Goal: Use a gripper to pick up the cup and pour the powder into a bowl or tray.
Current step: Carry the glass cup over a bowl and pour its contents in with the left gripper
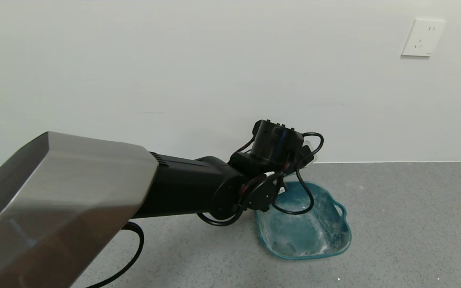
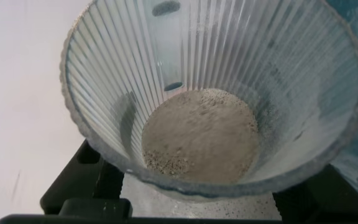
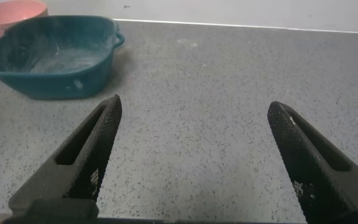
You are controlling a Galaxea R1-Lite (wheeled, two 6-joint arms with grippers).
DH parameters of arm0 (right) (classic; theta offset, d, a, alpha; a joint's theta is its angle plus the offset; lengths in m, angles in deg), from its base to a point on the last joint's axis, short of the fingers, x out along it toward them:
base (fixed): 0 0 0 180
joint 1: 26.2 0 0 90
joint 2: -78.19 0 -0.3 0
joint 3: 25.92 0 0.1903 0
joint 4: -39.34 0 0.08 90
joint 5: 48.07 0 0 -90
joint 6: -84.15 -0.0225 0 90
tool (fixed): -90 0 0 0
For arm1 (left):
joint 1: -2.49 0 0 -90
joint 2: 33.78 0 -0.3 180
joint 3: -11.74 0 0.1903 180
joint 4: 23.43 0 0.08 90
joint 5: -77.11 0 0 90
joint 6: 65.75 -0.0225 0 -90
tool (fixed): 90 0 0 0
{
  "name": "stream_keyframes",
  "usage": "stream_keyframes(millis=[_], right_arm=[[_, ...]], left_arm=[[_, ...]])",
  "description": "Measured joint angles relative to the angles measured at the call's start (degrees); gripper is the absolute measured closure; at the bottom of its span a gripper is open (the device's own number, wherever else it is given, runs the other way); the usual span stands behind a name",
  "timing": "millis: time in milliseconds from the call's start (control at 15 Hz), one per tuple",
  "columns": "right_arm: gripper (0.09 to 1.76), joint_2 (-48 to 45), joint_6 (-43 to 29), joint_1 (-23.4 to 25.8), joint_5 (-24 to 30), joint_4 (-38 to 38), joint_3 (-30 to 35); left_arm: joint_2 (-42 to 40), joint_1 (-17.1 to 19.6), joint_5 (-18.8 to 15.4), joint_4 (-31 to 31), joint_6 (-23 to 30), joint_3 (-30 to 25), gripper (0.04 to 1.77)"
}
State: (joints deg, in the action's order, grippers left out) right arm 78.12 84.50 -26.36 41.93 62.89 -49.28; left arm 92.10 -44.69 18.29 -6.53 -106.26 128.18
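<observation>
My left gripper (image 1: pixel 300 154) reaches out over the far edge of the teal tray (image 1: pixel 306 236), its fingers hidden behind the black wrist in the head view. It is shut on the clear ribbed cup (image 2: pixel 210 93), whose rim just shows past the wrist (image 1: pixel 309 145). The cup is tipped toward the wrist camera, and a round pile of beige powder (image 2: pixel 197 137) lies at its bottom. The black jaws sit on either side of the cup. The tray is dusted white inside and also shows in the right wrist view (image 3: pixel 48 56). My right gripper (image 3: pixel 194 124) is open and empty, well above the grey table.
A pink bowl (image 3: pixel 11 12) stands just behind the tray. The grey speckled table (image 1: pixel 406 224) runs up to a white wall with a socket (image 1: pixel 422 38). Black cables loop down from the left wrist over the tray.
</observation>
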Motion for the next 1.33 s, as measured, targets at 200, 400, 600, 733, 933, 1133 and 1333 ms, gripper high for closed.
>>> stream_keyframes(millis=[200,400,600,733,933,1133,1333], right_arm=[[0.14,0.00,0.05,0.00,0.00,0.00,0.00],[0.14,0.00,0.02,0.00,0.00,0.00,0.00],[0.14,0.00,0.05,0.00,0.00,0.00,0.00],[0.14,0.00,0.02,0.00,0.00,0.00,0.00],[0.14,0.00,0.02,0.00,0.00,0.00,0.00],[0.14,0.00,0.00,0.00,0.00,-0.02,0.00],[0.14,0.00,0.02,0.00,0.00,0.00,0.00]], left_arm=[[0.41,-0.74,0.00,0.00,-4.96,0.30,0.51],[0.50,-1.63,0.11,-0.06,-9.81,0.04,0.51],[0.74,-2.74,2.91,-0.05,-14.64,-0.30,0.51],[0.89,-3.25,3.80,-0.16,-18.97,-0.40,0.51],[1.11,-3.56,4.00,-0.68,-23.84,-0.57,0.51],[1.57,-3.71,4.55,-0.68,-28.50,-0.61,0.51],[1.77,-4.28,6.89,-0.74,-32.09,-0.96,0.51]])
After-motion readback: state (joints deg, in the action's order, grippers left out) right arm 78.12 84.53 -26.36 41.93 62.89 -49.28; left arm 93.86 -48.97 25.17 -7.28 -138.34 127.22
